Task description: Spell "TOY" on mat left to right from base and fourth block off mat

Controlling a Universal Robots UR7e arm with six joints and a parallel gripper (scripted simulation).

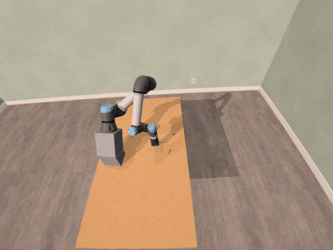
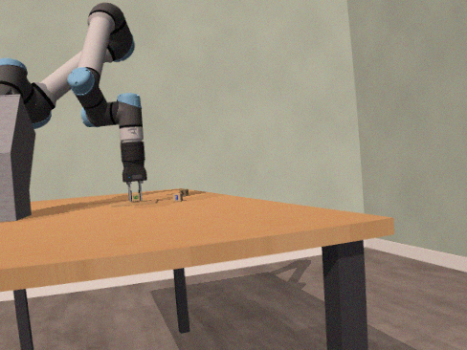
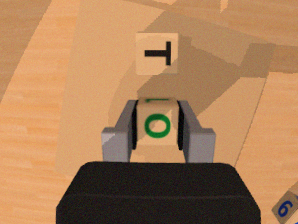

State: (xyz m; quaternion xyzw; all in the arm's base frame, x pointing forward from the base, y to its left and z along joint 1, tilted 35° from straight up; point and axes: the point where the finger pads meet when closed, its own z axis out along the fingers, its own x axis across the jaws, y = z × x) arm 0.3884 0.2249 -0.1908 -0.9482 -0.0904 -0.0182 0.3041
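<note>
In the wrist view my gripper is shut on the block with a green O, low over the tan mat. The block with a black T lies flat on the mat just beyond the O block, a small gap between them. A block with a blue mark lies at the lower right edge, off the mat. In the exterior view the gripper points straight down with the O block at the mat's level. I cannot tell whether it touches the mat. The Y block is not legible in any view.
In the exterior view two small blocks lie on the table to the right of the gripper. The robot's grey pedestal stands at the table's left edge. The mat sits under the gripper.
</note>
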